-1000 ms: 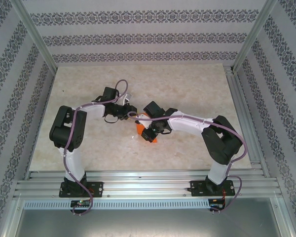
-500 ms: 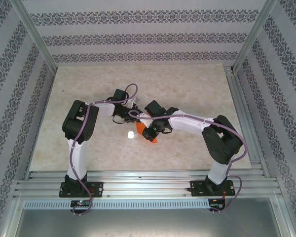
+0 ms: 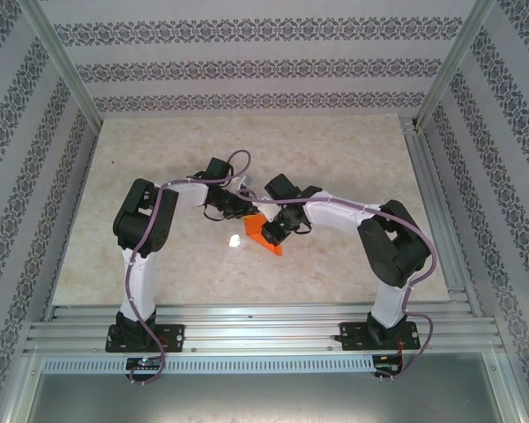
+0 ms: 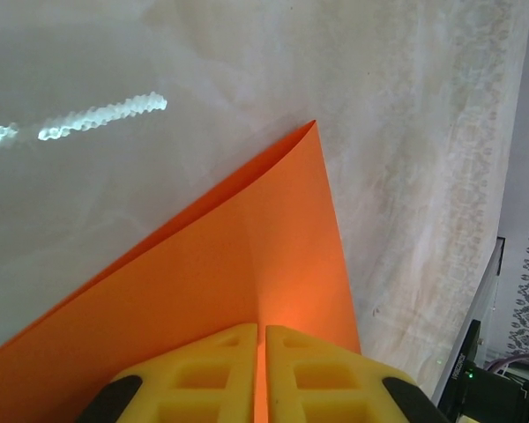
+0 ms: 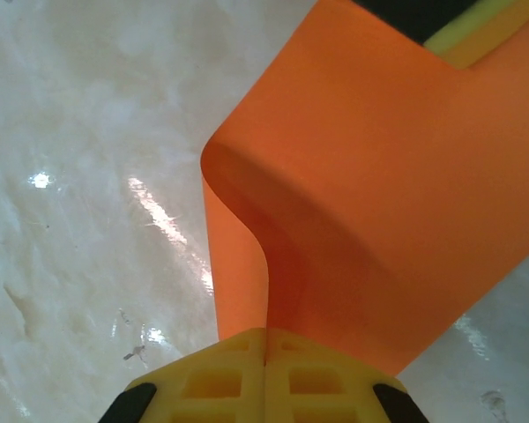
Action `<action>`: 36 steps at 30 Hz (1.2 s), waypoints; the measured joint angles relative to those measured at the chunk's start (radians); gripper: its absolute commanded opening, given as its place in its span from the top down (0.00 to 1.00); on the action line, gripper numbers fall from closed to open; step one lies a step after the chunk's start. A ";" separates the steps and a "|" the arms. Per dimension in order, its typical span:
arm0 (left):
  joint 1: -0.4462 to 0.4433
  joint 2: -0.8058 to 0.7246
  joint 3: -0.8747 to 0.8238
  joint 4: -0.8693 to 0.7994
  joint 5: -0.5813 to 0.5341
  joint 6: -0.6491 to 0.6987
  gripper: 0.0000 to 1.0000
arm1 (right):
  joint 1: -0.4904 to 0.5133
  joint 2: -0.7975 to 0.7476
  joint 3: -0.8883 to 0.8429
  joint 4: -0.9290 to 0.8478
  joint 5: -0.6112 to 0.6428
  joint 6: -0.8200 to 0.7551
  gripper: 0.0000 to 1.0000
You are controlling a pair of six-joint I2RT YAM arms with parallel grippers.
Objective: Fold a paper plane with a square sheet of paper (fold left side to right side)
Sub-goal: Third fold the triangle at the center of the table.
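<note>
Two robot arms meet over the middle of a pale, marble-patterned desk [image 3: 335,150], both gripping one orange sheet of paper [image 3: 264,235]. In the overhead view the sheet sits between the two arms, slightly nearer the right one, a bright wedge running toward the near edge of the desk. The left hand [image 3: 245,211] reaches in from the left and meets the sheet at its far left end. The right hand [image 3: 279,229] comes in from the right over the sheet's upper edge. The left wrist camera shows the left hand [image 4: 261,330] with its yellow fingertips [image 4: 219,366] pressed narrow, a thin line of orange between them. From there the sheet of paper [image 4: 238,273] spreads away to a sharp corner above the desk [image 4: 406,132], with a faint crease running up from the grip. The right wrist camera shows the right hand [image 5: 265,334] with its yellow fingertips [image 5: 225,370] closed together on the sheet's edge. From that grip the sheet of paper [image 5: 388,194] bows up in a smooth, uncreased curl. Its far corner ends at a yellow and black finger in the upper right of that view. The desk [image 5: 88,176] lies below the raised paper, with spots of glare on it. Patterned wallpaper panels [image 3: 247,70] in a metal frame close off the scene.
</note>
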 measured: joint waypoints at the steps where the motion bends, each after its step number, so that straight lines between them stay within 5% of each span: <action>1: -0.002 0.000 0.003 -0.005 -0.003 0.002 0.89 | -0.005 0.006 0.004 -0.001 0.005 0.003 1.00; 36: -0.011 0.003 0.023 -0.043 -0.033 0.025 0.90 | -0.044 0.082 0.017 0.014 0.027 0.038 1.00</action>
